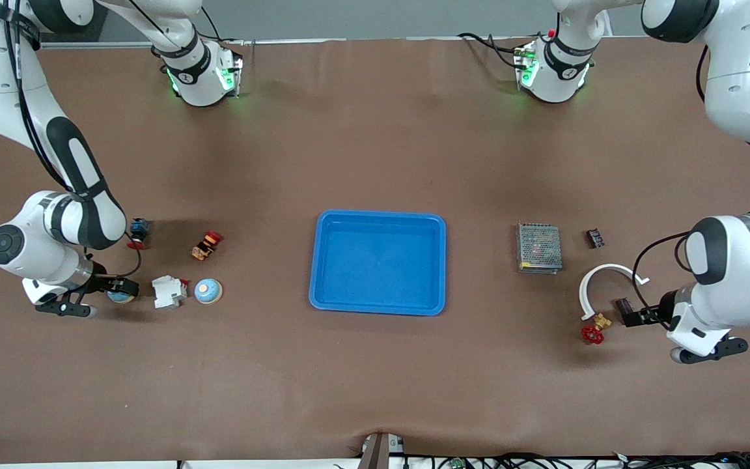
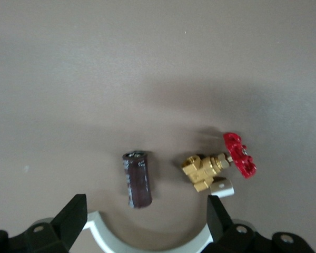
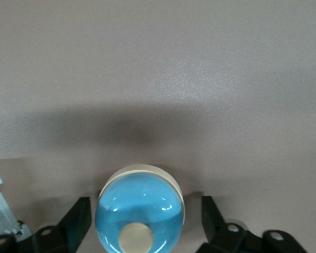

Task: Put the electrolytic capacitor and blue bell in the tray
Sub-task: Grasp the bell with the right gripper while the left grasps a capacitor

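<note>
The bright blue tray [image 1: 314, 260] sits mid-table. A dark cylindrical electrolytic capacitor [image 2: 138, 179] lies on the mat toward the left arm's end [image 1: 624, 305]. My left gripper [image 2: 145, 221] is high over it [image 1: 635, 317], open and empty, with the capacitor just ahead of the gap. A blue bell [image 3: 139, 211] with a cream button sits toward the right arm's end [image 1: 121, 297]. My right gripper [image 3: 146, 219] is low over it [image 1: 118, 287], open, a finger on each side and not touching. A second blue bell [image 1: 208, 290] stands nearer the tray.
A brass valve with a red handle [image 1: 595, 329] and a white arc [image 1: 599, 280] lie beside the capacitor. A grey mesh box [image 1: 538, 247] and a small black part [image 1: 595, 238] lie farther back. A white breaker [image 1: 168, 291], red button switch [image 1: 207, 245] and blue-red part [image 1: 138, 233] surround the bell.
</note>
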{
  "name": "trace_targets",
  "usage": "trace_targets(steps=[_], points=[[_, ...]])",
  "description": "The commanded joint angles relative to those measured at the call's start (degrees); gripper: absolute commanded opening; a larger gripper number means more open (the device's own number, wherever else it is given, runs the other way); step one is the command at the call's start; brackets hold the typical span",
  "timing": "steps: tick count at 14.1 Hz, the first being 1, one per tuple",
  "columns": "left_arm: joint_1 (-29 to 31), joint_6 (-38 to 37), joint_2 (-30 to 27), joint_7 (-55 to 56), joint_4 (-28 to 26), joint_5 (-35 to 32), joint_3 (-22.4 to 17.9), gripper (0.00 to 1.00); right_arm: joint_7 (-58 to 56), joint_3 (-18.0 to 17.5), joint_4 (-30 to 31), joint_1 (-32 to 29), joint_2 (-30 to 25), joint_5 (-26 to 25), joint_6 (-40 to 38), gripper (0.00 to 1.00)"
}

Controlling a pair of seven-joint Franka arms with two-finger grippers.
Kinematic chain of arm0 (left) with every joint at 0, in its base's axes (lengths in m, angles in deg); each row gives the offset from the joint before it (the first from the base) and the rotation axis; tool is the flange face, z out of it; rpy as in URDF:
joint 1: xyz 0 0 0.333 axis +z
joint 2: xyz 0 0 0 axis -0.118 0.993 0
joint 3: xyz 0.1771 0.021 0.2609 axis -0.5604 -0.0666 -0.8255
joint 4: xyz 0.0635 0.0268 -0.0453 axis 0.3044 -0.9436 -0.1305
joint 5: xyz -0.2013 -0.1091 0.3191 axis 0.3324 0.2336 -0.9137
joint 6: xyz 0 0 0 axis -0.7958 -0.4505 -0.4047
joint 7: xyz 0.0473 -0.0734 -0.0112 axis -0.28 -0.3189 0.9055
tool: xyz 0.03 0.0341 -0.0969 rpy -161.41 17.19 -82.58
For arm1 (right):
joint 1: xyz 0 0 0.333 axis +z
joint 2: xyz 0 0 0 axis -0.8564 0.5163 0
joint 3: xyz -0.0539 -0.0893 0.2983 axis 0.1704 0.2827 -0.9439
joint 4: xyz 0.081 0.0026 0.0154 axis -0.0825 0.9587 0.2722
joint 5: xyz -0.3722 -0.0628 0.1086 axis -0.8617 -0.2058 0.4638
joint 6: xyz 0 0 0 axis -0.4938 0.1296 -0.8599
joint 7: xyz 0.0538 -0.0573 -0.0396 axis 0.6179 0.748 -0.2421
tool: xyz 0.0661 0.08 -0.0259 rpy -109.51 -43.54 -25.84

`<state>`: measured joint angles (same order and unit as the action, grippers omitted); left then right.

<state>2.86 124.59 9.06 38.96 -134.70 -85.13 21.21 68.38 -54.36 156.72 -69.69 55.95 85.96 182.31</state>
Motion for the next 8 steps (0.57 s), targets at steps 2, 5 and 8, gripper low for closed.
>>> trace_targets(steps=[2, 5, 8], points=[[0.21, 2.80, 3.07, 0.24, 1.42, -0.99, 0.08, 1.00, 0.23, -0.49, -0.64, 0.05, 0.42, -0.10, 0.05, 0.00], [0.38, 2.89, 4.13, 0.41, 1.42, -0.99, 0.08, 1.00, 0.05, -0.67, -1.34, 0.14, 0.07, -0.10, -0.65, 0.00], [0.82, 2.89, 4.48, 0.32, 1.33, -0.99, 0.08, 1.00, -0.04, -1.72, -4.93, 0.49, -1.07, -0.10, -7.12, 0.00]])
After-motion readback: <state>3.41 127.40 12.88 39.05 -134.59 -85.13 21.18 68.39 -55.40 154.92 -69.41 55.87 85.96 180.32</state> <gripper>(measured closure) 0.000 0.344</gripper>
